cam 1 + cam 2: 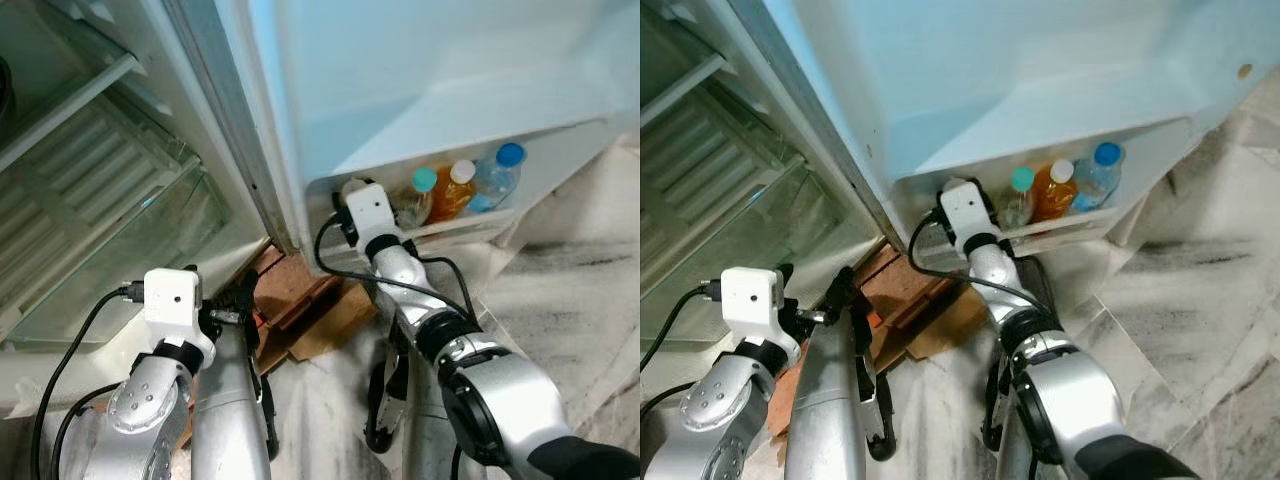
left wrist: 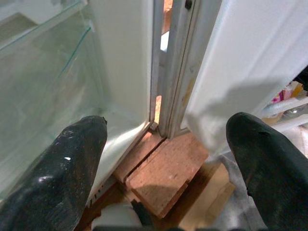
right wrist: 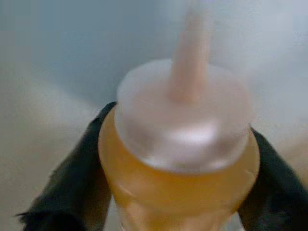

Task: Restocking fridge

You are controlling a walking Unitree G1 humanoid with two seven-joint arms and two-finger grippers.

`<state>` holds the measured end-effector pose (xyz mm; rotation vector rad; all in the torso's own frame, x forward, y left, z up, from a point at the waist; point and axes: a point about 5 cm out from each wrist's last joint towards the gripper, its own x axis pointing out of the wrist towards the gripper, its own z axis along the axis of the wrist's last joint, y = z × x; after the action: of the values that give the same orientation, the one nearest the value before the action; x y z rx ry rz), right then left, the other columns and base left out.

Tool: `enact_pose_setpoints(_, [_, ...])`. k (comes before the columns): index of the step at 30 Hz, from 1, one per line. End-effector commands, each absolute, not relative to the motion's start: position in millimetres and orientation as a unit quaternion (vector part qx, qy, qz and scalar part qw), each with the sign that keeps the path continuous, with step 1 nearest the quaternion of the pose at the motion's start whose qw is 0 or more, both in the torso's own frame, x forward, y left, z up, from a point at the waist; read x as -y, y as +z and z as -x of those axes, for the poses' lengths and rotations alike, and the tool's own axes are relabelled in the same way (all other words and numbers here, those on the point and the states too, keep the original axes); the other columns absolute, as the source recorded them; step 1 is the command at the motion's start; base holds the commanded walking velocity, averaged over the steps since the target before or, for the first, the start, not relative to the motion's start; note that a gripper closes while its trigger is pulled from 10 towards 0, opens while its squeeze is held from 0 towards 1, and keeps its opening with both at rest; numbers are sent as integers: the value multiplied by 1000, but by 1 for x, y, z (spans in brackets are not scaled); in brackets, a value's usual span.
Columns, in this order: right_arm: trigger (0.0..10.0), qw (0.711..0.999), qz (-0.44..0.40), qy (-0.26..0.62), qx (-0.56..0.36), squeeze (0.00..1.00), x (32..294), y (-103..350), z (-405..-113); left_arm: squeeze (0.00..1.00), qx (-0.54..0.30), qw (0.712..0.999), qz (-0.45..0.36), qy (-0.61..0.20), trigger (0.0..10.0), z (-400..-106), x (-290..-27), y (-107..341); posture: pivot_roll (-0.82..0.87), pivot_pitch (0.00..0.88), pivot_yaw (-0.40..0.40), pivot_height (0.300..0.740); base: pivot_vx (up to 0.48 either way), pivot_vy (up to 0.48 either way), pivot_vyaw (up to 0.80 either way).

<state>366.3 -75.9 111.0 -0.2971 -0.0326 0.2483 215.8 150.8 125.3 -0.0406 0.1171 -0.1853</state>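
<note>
My right gripper (image 3: 175, 180) is shut on an orange squeeze bottle (image 3: 178, 192) with a pale nozzle cap (image 3: 185, 120); a black finger (image 3: 77, 183) presses each side. That arm reaches to the left end of the fridge door's bottom shelf (image 1: 470, 222), where the cap (image 1: 352, 186) peeks past the wrist camera (image 1: 368, 210). On that shelf stand a teal-capped clear bottle (image 1: 420, 196), an orange bottle with a white cap (image 1: 455, 190) and a blue-capped water bottle (image 1: 497, 175). My left gripper (image 2: 168, 159) hangs low and open by the fridge base, holding nothing.
The open fridge body with glass shelves (image 1: 100, 200) is at the left. Brown bricks (image 2: 161, 173) and a piece of cardboard (image 1: 335, 322) lie on the floor by the hinge. Marble floor (image 1: 580, 320) spreads to the right.
</note>
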Motion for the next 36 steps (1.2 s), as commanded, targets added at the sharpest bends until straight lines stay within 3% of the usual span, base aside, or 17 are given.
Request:
enact_pose_setpoints(1, [10000,982,134,137,11,1000,72,109,-365,0,-81,993,14,-82,10000,-214,-156,116,261,336,40,542,0,0,0])
enact_pose_setpoints(13, [10000,969,122,211,38,1000,85,119,-362,0,-63,994,19,-90,10000,-239,-148,111,171,227,25,542,0,0,0])
enact_pose_setpoints(21, [10000,969,63,232,50,1000,95,109,-322,0,-63,994,24,-88,10000,-243,-146,103,117,119,20,542,0,0,0])
enact_pose_setpoints(28, [10000,984,28,170,45,1000,115,93,-277,0,-62,994,29,-80,10000,-248,-149,94,80,39,22,542,0,0,0])
enact_pose_setpoints(33, [10000,991,-1,133,34,1000,124,89,-272,0,-58,995,24,-82,10000,-254,-147,92,60,0,30,542,0,0,0])
enact_pose_setpoints(34, [10000,992,-9,126,27,824,125,90,-271,0,-57,995,23,-83,10000,-256,-147,91,60,0,30,542,0,0,0])
enact_pose_setpoints(35, [10000,992,-7,122,28,35,126,93,-271,0,-55,995,23,-85,10000,-258,-146,91,56,0,31,542,0,0,0])
enact_pose_setpoints(36, [10000,992,-7,124,24,0,126,94,-273,0,-53,994,23,-89,10000,-260,-144,90,55,0,31,542,0,0,0])
